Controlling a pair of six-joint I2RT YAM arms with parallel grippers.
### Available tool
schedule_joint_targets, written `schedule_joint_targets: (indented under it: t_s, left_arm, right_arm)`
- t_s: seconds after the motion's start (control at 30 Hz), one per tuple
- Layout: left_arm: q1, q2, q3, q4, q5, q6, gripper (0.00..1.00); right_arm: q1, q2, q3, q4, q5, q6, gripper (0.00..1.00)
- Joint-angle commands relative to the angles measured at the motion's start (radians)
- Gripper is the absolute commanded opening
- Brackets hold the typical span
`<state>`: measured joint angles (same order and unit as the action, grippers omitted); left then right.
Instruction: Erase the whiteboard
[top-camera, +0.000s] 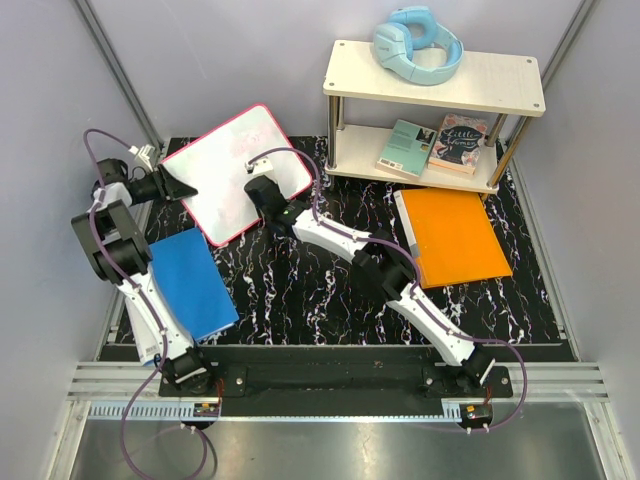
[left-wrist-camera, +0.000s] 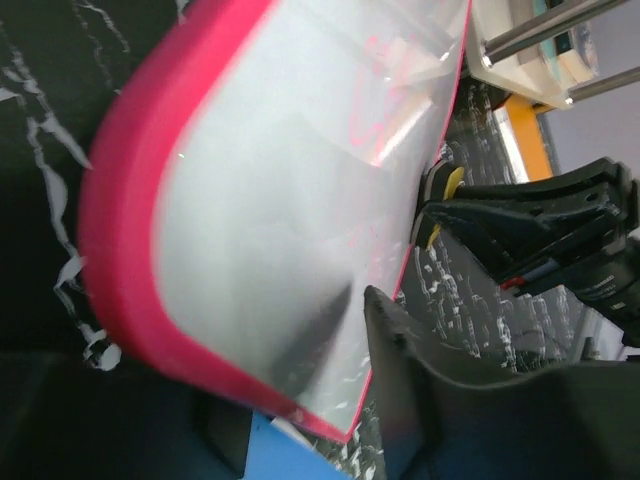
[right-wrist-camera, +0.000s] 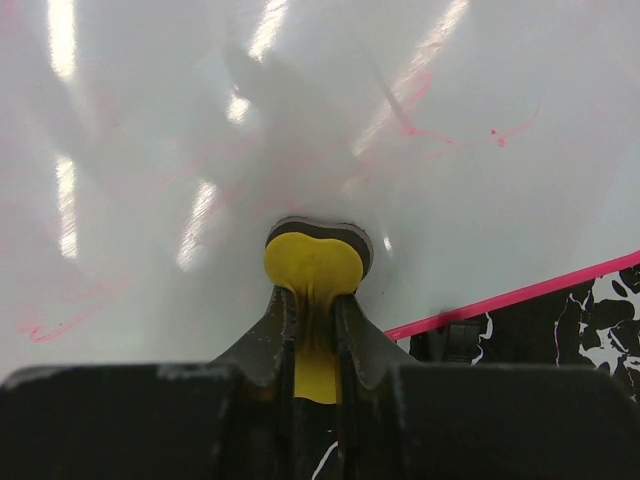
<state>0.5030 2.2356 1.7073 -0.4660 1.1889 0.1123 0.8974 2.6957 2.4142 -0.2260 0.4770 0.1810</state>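
Top external: pink-rimmed whiteboard (top-camera: 228, 180), black white-veined mat (top-camera: 300, 300), grey walls (top-camera: 200, 60) around.

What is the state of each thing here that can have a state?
whiteboard, faint pink marks on it
left tool, around the whiteboard's corner, grip unclear
right tool, shut on the eraser
eraser, touching the whiteboard
blue folder, closed
orange folder, closed
teal book, closed
pink book, closed

One book (top-camera: 458, 137) on the lower shelf (top-camera: 360, 152) seems to read "Little" in looping script; the rest is too small. The whiteboard (top-camera: 235, 170) carries only illegible pink scribbles.
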Motion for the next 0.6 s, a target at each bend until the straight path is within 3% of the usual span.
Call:
schedule_joint_targets:
  t_s: [0.0,0.1,0.17,0.47,0.57]
  left_arm:
    - [-0.03,0.025,0.041,0.079,0.063,-0.059,0.28]
    - [-0.027,0.025,0.035,0.093,0.066,-0.06,0.07]
    - [-0.027,0.013,0.031,0.099,0.069,-0.062,0.0]
    - [-0.024,-0.03,0.078,0.207,0.156,-0.164,0.0]
    - [-0.024,-0.04,0.058,0.384,0.146,-0.267,0.0]
  right_arm:
    - [-0.008,-0.03,0.003,-0.075,-0.014,-0.002,0.0]
    - [-0.008,-0.037,0.0,-0.076,-0.018,-0.002,0.0]
    - [-0.009,-0.042,-0.004,-0.073,-0.024,-0.003,0.0]
    - [-0.009,-0.097,-0.081,-0.061,-0.028,-0.006,0.0]
    - [-0.009,-0.123,-0.125,-0.047,-0.018,-0.012,0.0]
